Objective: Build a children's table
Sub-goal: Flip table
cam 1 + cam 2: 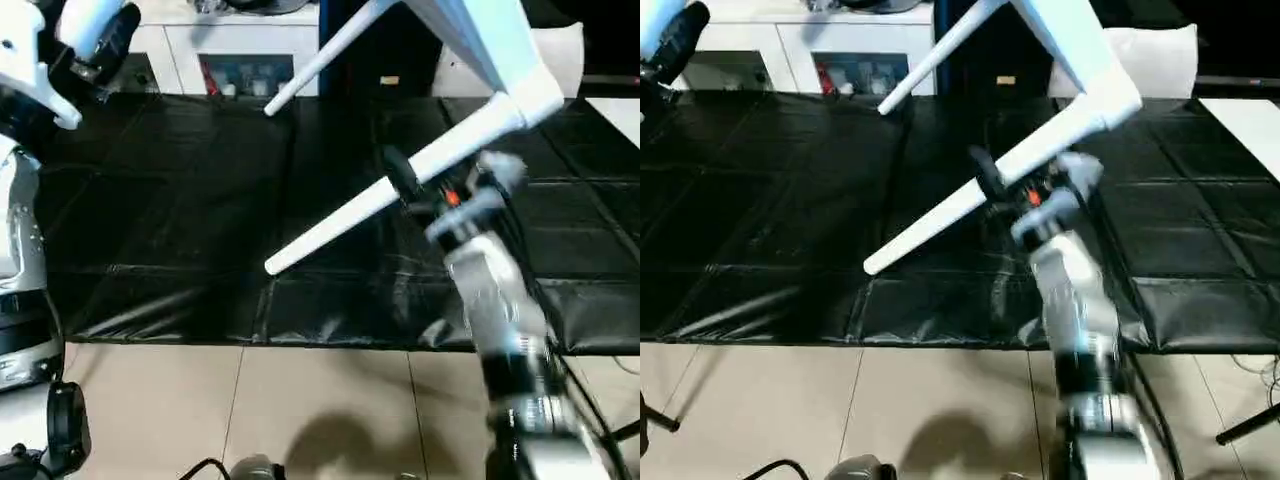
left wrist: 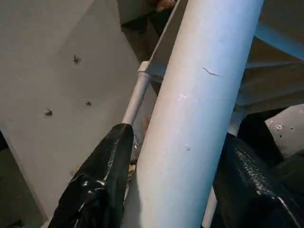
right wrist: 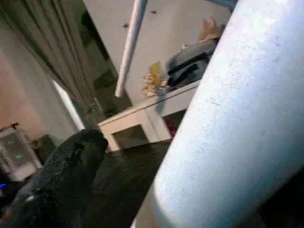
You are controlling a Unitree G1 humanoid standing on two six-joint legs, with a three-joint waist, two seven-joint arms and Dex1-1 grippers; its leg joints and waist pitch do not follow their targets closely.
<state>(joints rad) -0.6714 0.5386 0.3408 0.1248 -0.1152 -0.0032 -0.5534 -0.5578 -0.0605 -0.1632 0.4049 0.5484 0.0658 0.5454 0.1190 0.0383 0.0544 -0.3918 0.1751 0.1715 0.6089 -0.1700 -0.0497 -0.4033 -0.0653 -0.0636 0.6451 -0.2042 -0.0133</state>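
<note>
Right tool (image 1: 405, 190) fingers spread wide around near white leg (image 1: 340, 225), not clamped. Children's table (image 1: 480, 40) tilted in the air above black-covered work table (image 1: 170, 210). Left tool (image 2: 166, 175) grips another leg (image 2: 199, 109), far left.

Black sheeting covers the work table above the pale tiled floor (image 1: 300, 410).
</note>
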